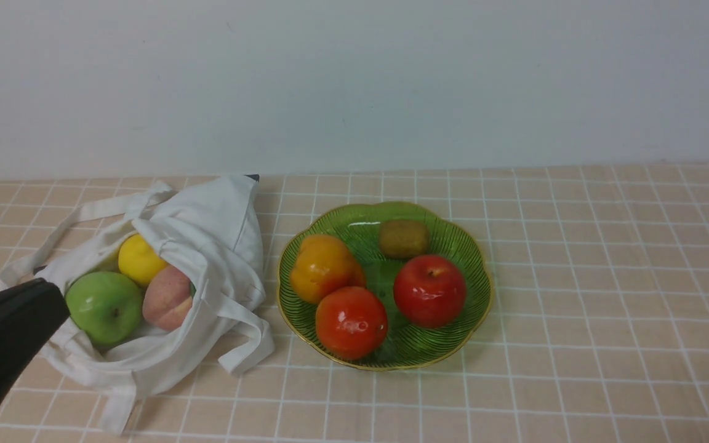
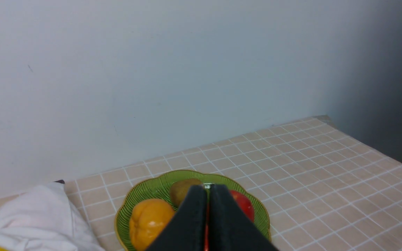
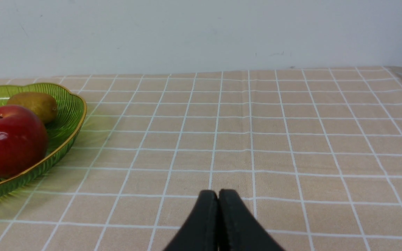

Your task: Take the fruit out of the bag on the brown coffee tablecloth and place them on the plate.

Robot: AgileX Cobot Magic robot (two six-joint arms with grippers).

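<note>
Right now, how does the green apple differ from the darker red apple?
The green apple lies inside the bag, while the red apple sits on the plate. The green apple is tipped, its stem dimple facing the front camera; the red apple stands upright with its dimple on top. Both are glossy, round and look about the same size.
</note>
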